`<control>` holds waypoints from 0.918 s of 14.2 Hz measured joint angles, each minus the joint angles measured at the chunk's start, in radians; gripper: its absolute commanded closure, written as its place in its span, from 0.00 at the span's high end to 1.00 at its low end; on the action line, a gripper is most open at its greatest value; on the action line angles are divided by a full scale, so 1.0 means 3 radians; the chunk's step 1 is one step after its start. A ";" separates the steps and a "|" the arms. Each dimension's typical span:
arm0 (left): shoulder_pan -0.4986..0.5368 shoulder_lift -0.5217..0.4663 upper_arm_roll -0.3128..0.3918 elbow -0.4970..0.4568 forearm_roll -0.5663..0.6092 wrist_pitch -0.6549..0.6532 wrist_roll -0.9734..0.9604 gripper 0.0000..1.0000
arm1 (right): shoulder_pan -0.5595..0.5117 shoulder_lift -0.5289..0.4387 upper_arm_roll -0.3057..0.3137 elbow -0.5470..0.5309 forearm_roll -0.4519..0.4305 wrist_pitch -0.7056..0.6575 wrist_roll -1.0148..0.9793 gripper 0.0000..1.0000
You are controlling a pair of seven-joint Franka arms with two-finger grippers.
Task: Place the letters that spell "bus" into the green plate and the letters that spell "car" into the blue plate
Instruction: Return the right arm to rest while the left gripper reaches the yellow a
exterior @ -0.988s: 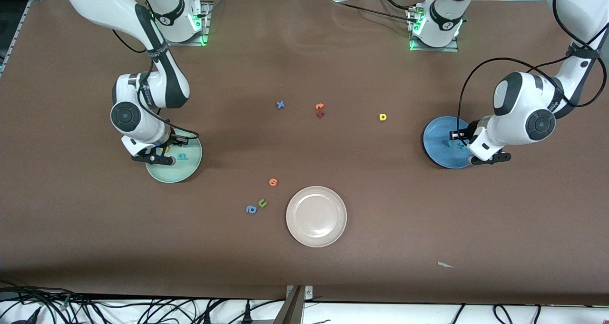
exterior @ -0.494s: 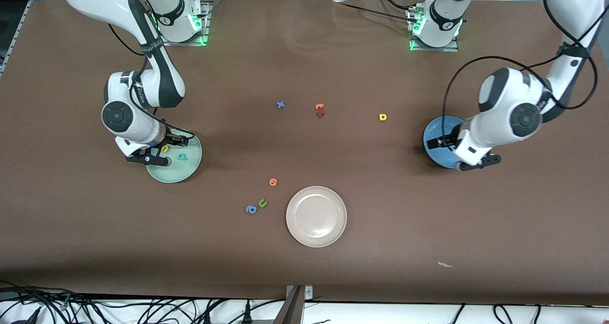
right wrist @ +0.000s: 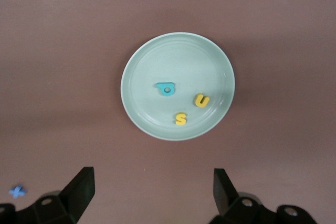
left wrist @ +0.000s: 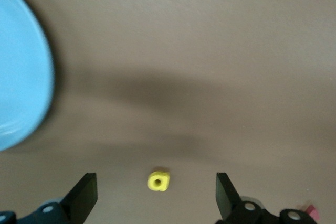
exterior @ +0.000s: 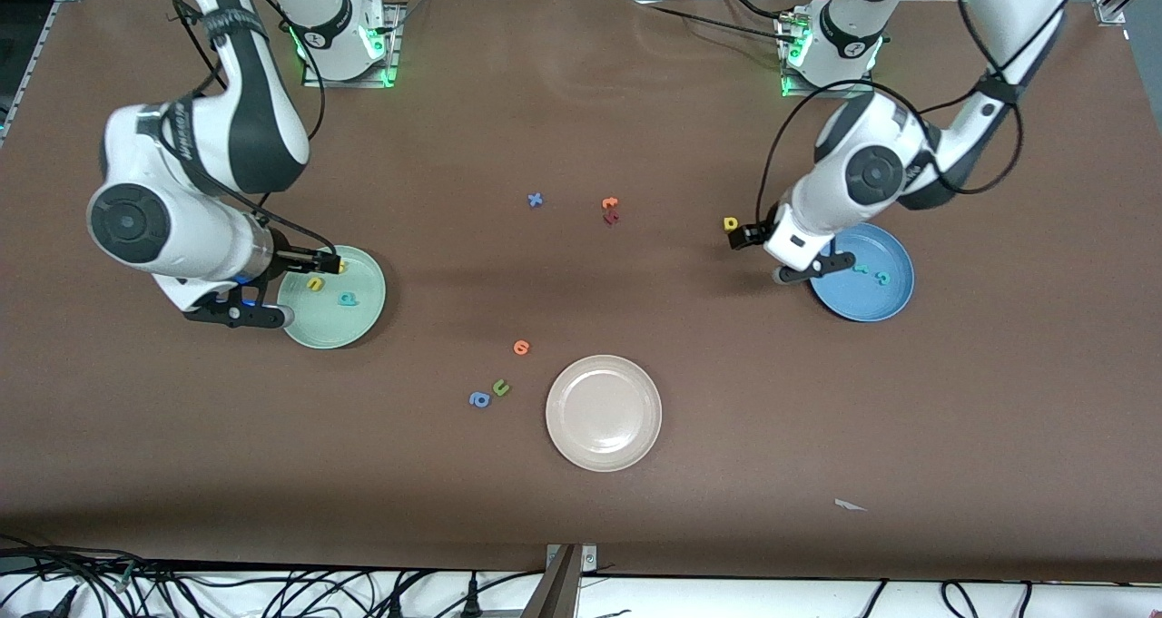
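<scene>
Your left gripper [left wrist: 156, 195] hangs in the air with its jaws spread wide and empty. Directly between them, on the brown tabletop [exterior: 581, 491] below, lies the small yellow blocky foam letter [left wrist: 158, 180]; it touches neither jaw. The round medium-blue plate with a raised rim [exterior: 862, 273] sits just beside this gripper, toward the left arm's end of the tabletop. Two small teal foam letters [exterior: 881, 278] rest inside that plate, slightly apart from each other.

Your right gripper [right wrist: 152, 192] is raised well above the tabletop, its jaws likewise spread apart and holding nothing. Below it, and clear of both jaws, lies the round pale mint-green plate with a raised rim [right wrist: 178, 86]. This plate contains three foam letters: the teal "b" [right wrist: 166, 87], the yellow "u" [right wrist: 201, 100] and the yellow "s" [right wrist: 180, 118], the last two close together.

Farther out, between the two grippers, you will find loose letters on the tabletop: a blue "x" [exterior: 536, 200], an orange-and-red pair [exterior: 610, 210], an orange ring-shaped letter [exterior: 521, 347], a green "u" [exterior: 500, 387] and a blue rounded letter [exterior: 478, 399]. A cream-white plate [exterior: 604, 412] sits nearest the front camera.
</scene>
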 measured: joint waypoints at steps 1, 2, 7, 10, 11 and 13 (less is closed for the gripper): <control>-0.0003 -0.0035 -0.0007 -0.0222 0.0000 0.0255 -0.0024 0.98 | -0.0003 -0.0007 -0.0012 0.0222 0.0000 -0.0238 -0.0014 1.00; -0.0013 -0.0055 -0.0012 -0.0352 0.0000 0.0369 -0.0043 0.95 | -0.0006 -0.0015 -0.0031 0.0419 -0.0001 -0.0459 -0.0021 1.00; -0.0225 -0.0075 -0.0016 -0.0526 0.0136 0.0418 -0.0241 0.81 | -0.0097 -0.0148 -0.0156 0.1046 -0.0002 -0.1048 -0.0231 1.00; -0.0227 -0.0040 0.0013 -0.0567 0.0661 0.0418 -0.0555 0.79 | -0.0539 -0.0366 0.0129 0.0732 -0.0003 -0.0678 -0.0410 1.00; -0.0226 0.0002 0.0030 -0.0570 0.0883 0.0418 -0.0709 0.79 | -0.0735 -0.0458 0.0303 0.0566 -0.0015 -0.0460 -0.0435 1.00; -0.0223 0.0129 0.0073 -0.0567 0.1368 0.0421 -0.1101 0.79 | -0.1069 -0.0650 0.0666 0.0317 -0.0112 -0.0158 -0.0443 1.00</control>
